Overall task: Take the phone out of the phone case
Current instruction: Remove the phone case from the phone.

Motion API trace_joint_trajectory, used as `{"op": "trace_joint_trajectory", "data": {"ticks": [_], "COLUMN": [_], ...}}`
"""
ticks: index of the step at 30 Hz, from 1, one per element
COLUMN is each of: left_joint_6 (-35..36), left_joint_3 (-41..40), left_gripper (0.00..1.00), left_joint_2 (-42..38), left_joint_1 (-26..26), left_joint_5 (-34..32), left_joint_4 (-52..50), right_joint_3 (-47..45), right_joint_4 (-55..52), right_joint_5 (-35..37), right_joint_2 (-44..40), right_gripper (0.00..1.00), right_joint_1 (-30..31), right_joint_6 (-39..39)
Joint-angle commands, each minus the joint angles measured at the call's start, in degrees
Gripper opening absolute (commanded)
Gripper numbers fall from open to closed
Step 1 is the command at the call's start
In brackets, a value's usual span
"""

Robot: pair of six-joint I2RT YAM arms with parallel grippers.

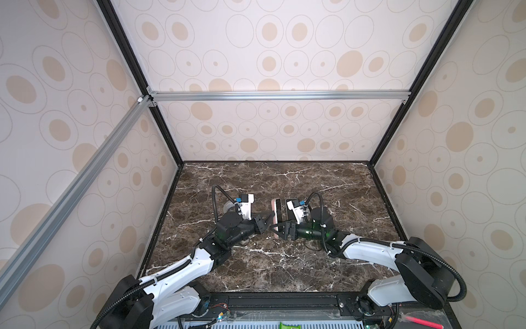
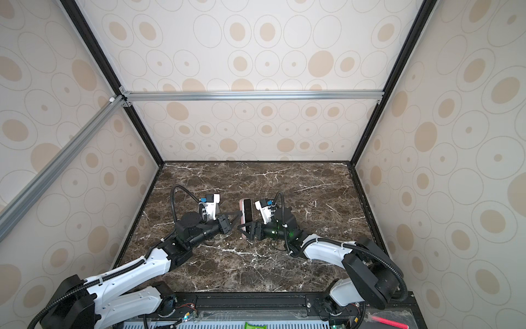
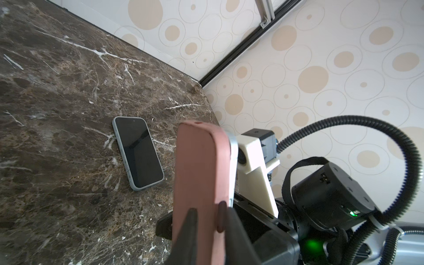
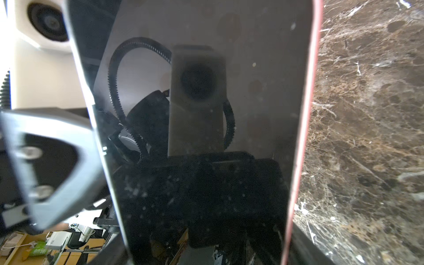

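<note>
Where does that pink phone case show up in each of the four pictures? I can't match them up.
Top view: pink matte phone case, lower middle of the picture.
Top view: the case, lower middle, slightly further left.
Left wrist: large in the foreground, the case shows its back.
Right wrist: only the case's thin pink rim beside the dark glossy phone screen.
Shared landmark: brown white-veined marble tabletop.

Matt phone case [image 3: 198, 169], glossy phone [image 4: 252, 91], marble table [image 3: 57, 137].
</note>
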Motion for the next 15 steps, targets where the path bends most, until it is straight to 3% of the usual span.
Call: {"op": "trace_joint_trajectory", "data": {"ticks": [1, 2, 3, 7, 10, 13, 15], "left_joint_6": [1.2, 2.1, 2.9, 4.9, 6.9, 7.0, 6.8], "left_joint_3": [2.8, 3.5, 4.4, 8.4, 11.8, 13.0, 12.7], "left_gripper": [0.86, 0.97, 0.99, 0.99, 0.99, 0.87, 0.73], "left_joint_2": [-4.3, -5.4, -6.2, -7.8, -5.6, -4.0, -3.8], "left_joint_1": [0.3, 0.3, 0.4, 0.4, 0.4, 0.4, 0.3], "left_joint_5": [-1.7, -2.8, -4.2, -7.9, -5.2, -2.9, -3.1], "left_joint_4": [3.9, 2.8, 1.2, -3.9, -4.8, -3.7, -2.5], "right_joint_3": [1.7, 2.2, 2.9, 6.6, 8.5, 9.3, 9.7], "right_joint_4": [-1.2, -3.4, -6.1, -15.9, -20.6, -21.5, -21.7], "right_joint_5": [-0.2, 0.3, 0.8, 0.6, 0.2, -0.2, -0.5], "right_joint_2": [-4.8, -6.2, -7.7, -11.7, -14.0, -15.3, -16.0], "right_gripper": [0.24, 0.20, 0.16, 0.01, 0.00, 0.00, 0.00], "right_joint_1": [-0.2, -0.2, -0.2, -0.1, -0.2, -0.1, -0.1], "right_joint_6": [-3.1, -4.0, -5.3, -11.2, -14.3, -14.9, -14.8]}}
